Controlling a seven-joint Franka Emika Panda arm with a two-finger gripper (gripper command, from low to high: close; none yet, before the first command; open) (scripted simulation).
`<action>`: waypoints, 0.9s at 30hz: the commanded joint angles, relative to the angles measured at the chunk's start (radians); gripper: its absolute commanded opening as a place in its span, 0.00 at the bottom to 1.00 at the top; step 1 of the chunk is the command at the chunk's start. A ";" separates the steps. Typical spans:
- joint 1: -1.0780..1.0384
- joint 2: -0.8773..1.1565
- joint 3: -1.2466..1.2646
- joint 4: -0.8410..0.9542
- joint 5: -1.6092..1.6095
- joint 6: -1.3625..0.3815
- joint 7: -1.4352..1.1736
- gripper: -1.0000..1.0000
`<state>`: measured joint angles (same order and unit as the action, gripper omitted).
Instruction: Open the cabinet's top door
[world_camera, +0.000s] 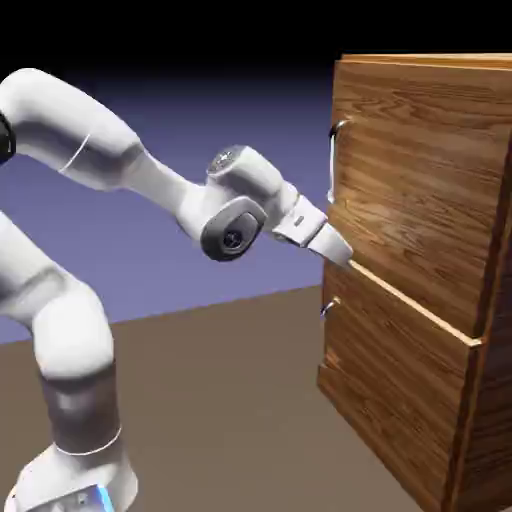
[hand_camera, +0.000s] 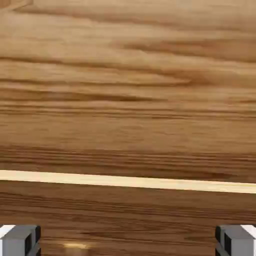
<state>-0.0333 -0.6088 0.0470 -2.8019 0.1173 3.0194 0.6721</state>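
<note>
Your arm (world_camera: 120, 160) rises from the floor (world_camera: 230, 400) beside the cabinet (world_camera: 420, 270), folds at the elbow and slopes down toward the cabinet's front. The claw (world_camera: 338, 247) sits at the lower edge of the top door (world_camera: 410, 190), close to the pale seam (hand_camera: 130, 181) that splits the two panels; whether it touches the wood you cannot tell. In the hand view the two grey fingertips (hand_camera: 20, 240) stand far apart at opposite corners, so the claw is spread wide and has hold of nothing.

Nothing lies between the claw and the cabinet. The door's silver bar handle (world_camera: 335, 160) sits above the claw, near the door's edge, untouched. The lower panel's handle (world_camera: 328, 307) sits below the claw.

The cabinet is reddish-brown grained wood, and the top door lies flush with its front, shut.
</note>
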 joint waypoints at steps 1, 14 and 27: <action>-0.017 -0.014 0.017 0.003 0.044 -0.007 -0.026 0.50; -0.235 -0.201 0.244 0.042 0.609 -0.091 -0.357 0.50; -0.454 -0.388 0.471 0.081 1.174 -0.176 -0.689 0.50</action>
<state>-0.4871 -0.9970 0.5179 -2.7210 1.2918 2.8430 -0.0171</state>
